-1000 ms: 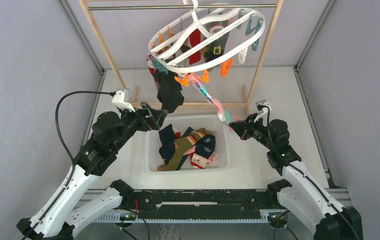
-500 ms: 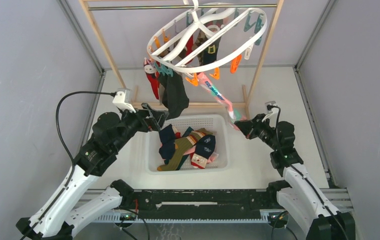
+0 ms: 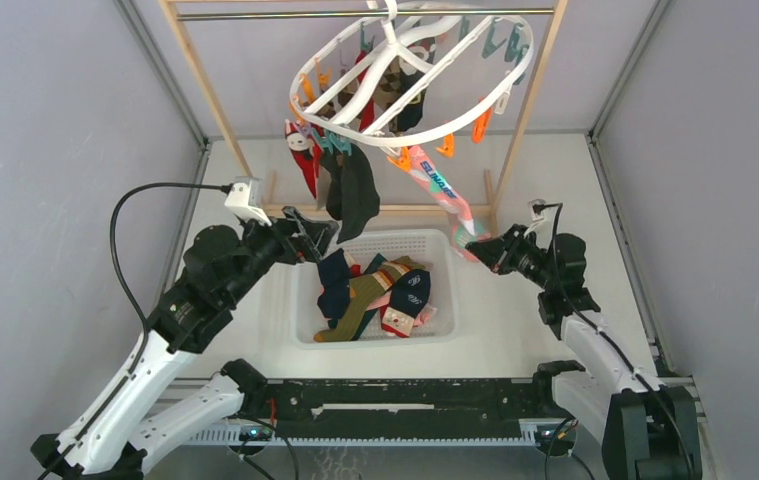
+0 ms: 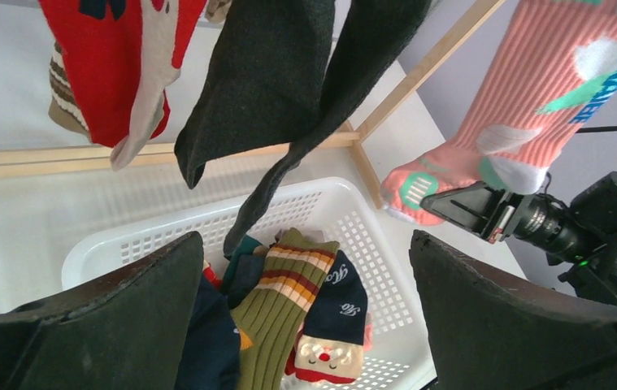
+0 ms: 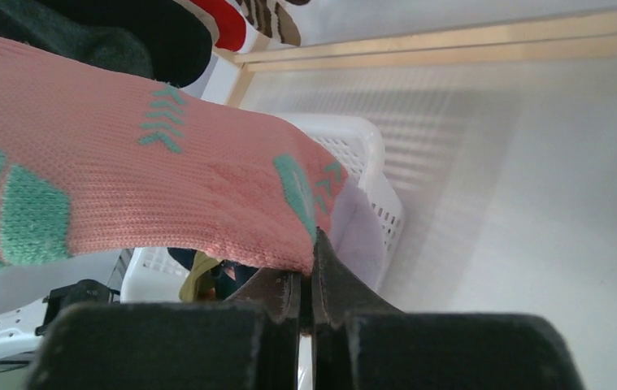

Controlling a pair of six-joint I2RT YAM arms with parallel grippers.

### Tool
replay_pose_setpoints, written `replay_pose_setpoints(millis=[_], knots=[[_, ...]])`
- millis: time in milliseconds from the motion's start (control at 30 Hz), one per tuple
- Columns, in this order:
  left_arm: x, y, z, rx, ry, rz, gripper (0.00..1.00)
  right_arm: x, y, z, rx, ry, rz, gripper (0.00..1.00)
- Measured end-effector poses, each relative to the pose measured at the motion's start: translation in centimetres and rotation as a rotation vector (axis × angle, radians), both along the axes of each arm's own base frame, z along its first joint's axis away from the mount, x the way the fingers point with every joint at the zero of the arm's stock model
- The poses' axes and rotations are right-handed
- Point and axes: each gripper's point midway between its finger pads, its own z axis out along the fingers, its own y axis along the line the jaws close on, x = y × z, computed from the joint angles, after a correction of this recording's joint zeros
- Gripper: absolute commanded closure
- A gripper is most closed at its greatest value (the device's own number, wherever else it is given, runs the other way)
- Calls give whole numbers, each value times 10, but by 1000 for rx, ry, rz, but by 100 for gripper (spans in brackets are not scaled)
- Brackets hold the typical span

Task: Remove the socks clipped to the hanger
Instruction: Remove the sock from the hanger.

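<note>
The white oval hanger hangs tilted from the rail, with several socks clipped under it. A salmon pink sock stretches taut from an orange clip down to my right gripper, which is shut on its toe. In the right wrist view the jaws pinch the edge of the pink sock. My left gripper is open above the basket's back left corner, just below two dark grey socks. The left wrist view shows its gripper empty, with the grey socks and a red sock hanging above.
A white mesh basket between the arms holds several loose socks, among them an olive striped one. The wooden rack frames the hanger, and its low crossbar runs behind the basket. Grey walls stand close on both sides.
My right gripper has pulled the pink sock's toe only slightly. The hanger has swung and tipped with it, and the sock is still clipped. The left arm has not moved.
</note>
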Motion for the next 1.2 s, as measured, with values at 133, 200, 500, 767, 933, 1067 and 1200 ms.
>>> replay_pose_setpoints(millis=[133, 200, 500, 767, 933, 1067, 1200], knots=[[1, -7, 4, -12, -5, -17, 0, -3, 7, -2, 14, 18, 30, 100], [2, -14, 11, -19, -14, -36, 0, -6, 14, -1, 16, 14, 57, 100], [3, -46, 21, -34, -30, -115, 0, -44, 60, 1, 43, 37, 264, 100], [-1, -52, 11, -38, -35, -133, 0, -80, 101, 15, 116, 55, 453, 100], [-5, -50, -20, -6, 4, -139, 0, -95, 125, 28, 155, 63, 547, 100], [-9, -47, -30, -9, 1, -140, 0, -103, 141, 38, 173, 56, 607, 100], [-12, -46, -28, -25, -18, -147, 0, -110, 153, 45, 183, 52, 651, 100]])
